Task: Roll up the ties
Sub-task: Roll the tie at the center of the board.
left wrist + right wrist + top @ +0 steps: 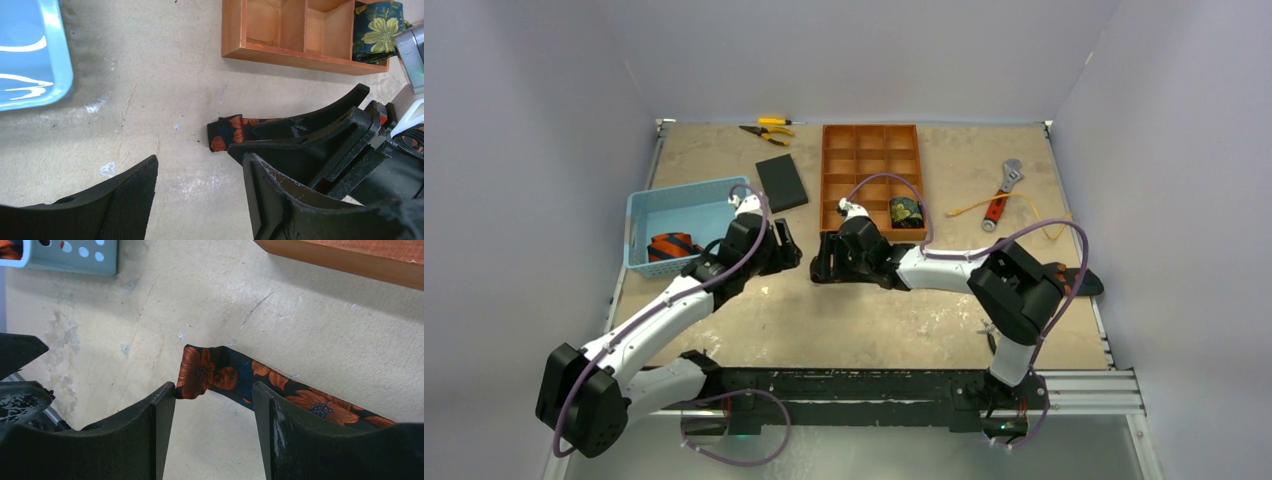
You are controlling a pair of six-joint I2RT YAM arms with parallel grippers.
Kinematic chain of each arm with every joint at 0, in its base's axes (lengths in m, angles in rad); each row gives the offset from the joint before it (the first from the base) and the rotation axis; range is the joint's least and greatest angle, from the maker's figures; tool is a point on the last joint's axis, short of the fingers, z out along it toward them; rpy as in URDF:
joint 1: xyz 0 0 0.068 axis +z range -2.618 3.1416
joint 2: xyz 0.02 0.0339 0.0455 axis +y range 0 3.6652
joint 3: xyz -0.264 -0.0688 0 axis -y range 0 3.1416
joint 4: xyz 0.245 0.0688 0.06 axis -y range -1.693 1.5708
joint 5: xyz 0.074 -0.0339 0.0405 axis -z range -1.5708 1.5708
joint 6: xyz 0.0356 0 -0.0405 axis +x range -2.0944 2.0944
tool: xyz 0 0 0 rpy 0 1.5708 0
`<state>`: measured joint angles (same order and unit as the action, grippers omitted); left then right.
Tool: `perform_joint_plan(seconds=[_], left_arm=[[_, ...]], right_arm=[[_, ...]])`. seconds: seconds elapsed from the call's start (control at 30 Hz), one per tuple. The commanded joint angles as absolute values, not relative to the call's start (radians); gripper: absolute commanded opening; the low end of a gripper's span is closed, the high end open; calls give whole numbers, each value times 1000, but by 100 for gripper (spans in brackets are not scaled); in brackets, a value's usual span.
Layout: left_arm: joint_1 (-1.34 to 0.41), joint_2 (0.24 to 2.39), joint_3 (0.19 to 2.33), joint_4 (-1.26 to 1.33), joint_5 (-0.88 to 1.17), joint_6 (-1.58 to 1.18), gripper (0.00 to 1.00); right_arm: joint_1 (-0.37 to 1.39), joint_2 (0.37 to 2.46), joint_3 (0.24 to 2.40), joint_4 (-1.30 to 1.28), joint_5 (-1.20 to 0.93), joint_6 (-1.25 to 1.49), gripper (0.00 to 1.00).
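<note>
A dark tie with orange flowers (235,377) lies on the table, its end folded over (227,134). My right gripper (214,397) is open just short of that folded end, and its left fingertip (167,392) touches the fold. My left gripper (200,175) is open over bare table, with the tie's end a little beyond its tips. In the top view both grippers meet mid-table, left (786,250) and right (822,268). A rolled tie with green-gold flowers (379,30) sits in the wooden organizer (871,180). Another tie (671,247) lies in the blue basket (652,205).
A black pad (781,182) lies beside the organizer, with yellow-handled pliers (769,130) at the back. A wrench (1004,190) and a yellow cord (1024,203) lie at the right. Dark fabric (1084,283) shows by the right arm near the table's right edge.
</note>
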<state>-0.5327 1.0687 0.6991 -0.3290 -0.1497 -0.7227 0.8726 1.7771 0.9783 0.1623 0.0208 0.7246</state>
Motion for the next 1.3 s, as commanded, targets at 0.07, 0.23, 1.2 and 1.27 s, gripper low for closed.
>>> perform_joint_plan(seconds=[0.07,0.23,1.2,1.27], left_arm=[[-522,1026,678,-332,-168,-720,62],[-521,1014,673,-335,-161,-717,62],[-520,1006,616,-295,-131,-721,62],[-520,1010,605,-281,-123,-725,62]], right_arm=[[889,1775,1049,141,67,723,60],[895,1782,1071,133,72,730,61],[876,1820,1013,165,10,821,18],[858,1806,961,231,-28,836,14]])
